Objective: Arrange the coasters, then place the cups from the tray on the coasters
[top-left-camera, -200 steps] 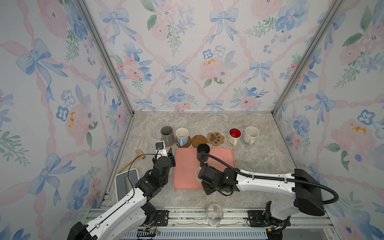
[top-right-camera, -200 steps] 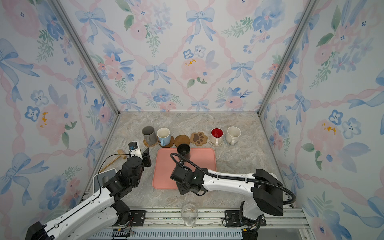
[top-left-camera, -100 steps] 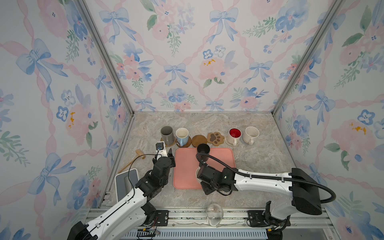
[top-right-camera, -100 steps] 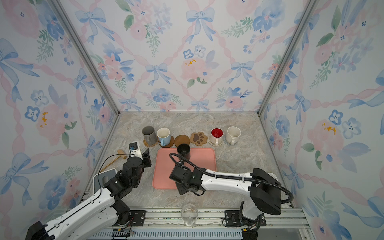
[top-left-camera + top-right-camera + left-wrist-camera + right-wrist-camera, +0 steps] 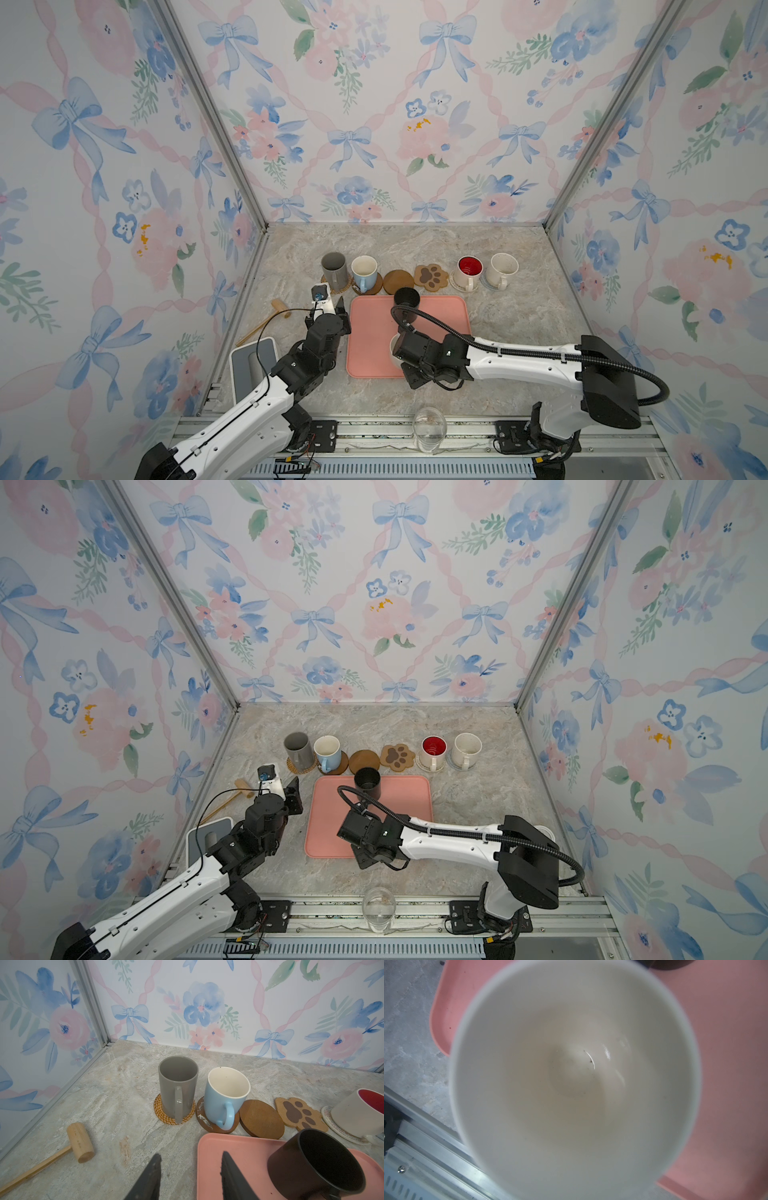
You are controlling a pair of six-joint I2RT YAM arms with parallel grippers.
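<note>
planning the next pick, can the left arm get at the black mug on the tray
Probably yes: the black mug stands close by the open left claw, with nothing between them.

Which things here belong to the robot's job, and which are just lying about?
Job: pink tray, black mug, cream mug, paw-print coaster, bare brown coaster, grey mug, blue mug, red-lined mug, white mug.
Lying about: wooden mallet, clear glass, grey box.
</note>
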